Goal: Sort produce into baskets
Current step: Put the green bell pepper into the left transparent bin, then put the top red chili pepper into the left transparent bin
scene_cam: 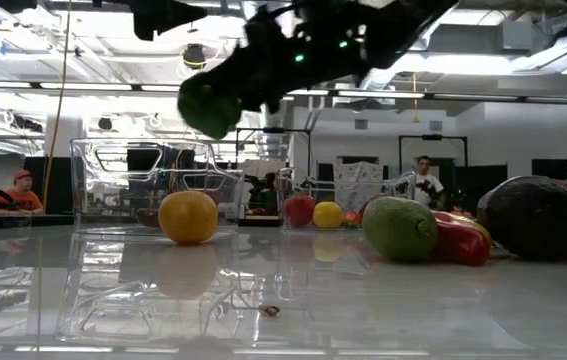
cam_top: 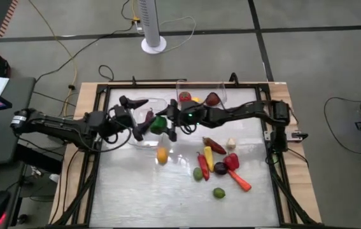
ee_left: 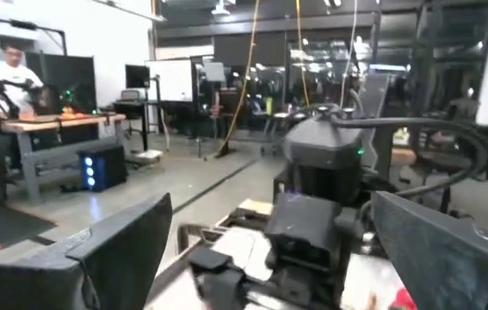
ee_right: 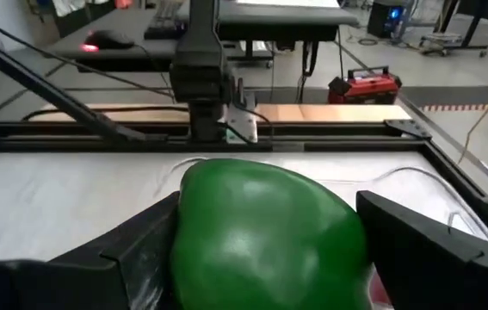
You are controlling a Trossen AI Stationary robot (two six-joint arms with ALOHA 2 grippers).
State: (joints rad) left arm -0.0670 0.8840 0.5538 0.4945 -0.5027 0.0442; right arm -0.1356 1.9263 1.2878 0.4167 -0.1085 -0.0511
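My right gripper (cam_top: 162, 124) reaches in from the table's right and is shut on a round green produce piece (ee_right: 265, 232). It holds the piece above the near-left clear basket (scene_cam: 153, 190), which also shows in the high view (cam_top: 143, 137). My left gripper (cam_top: 141, 116) is open and empty, just left of the right gripper and over the same basket. An orange fruit (cam_top: 162, 154) rests on the table by that basket. The far clear basket (cam_top: 199, 94) holds red and yellow pieces. Several loose pieces (cam_top: 221, 164) lie on the table at centre right. My right gripper pinches the green piece by its two opposite sides (ee_right: 183, 245) between its two fingers. The fingers come from the table's right. The piece is lifted clear of the table and hangs above the near-left basket in the low view (scene_cam: 208, 105).
A green avocado-like piece (scene_cam: 400, 228), a red pepper (scene_cam: 458, 238) and a dark purple piece (scene_cam: 533, 215) lie on the table's right half. A carrot (cam_top: 239, 180) and a green round piece (cam_top: 219, 192) lie nearer the front. A black frame (cam_top: 276, 184) borders the table.
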